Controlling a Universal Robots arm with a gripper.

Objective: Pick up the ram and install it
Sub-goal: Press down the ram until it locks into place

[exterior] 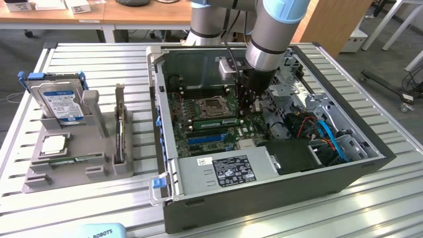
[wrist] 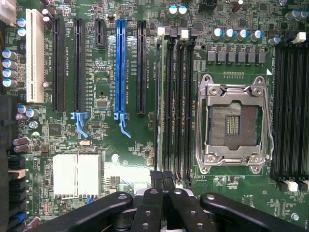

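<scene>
The counter (exterior: 99, 208) is a surface of ribbed grey metal slats, and on it lies an open computer case (exterior: 264, 198), a dark metal box with its side panel off. The exterior view takes in the whole case, the grey arm reaching down into it, and a grey plastic holder (exterior: 73, 168) at the exterior view's left, where a silver hard drive (exterior: 61, 101) with a blue-white label stands upright and a square silver CPU chip (exterior: 54, 144) lies flat.

The wrist view looks straight down on the green motherboard (wrist: 125, 159), showing what the arm hides from outside: long black expansion slots, one blue slot (wrist: 120, 67), a square metal CPU socket (wrist: 234, 123) with an empty centre, and a bank of narrow memory slots (wrist: 174, 101) beside it.

The ram (exterior: 218, 122) is seated in the slot bank beside the socket, seen from outside as a long, thin green stick with small dark chips; from the wrist it shows edge-on (wrist: 158, 96).

The gripper (wrist: 162, 178) hangs just above those slots, its black fingers (wrist: 155, 176) pressed together and holding nothing.
</scene>
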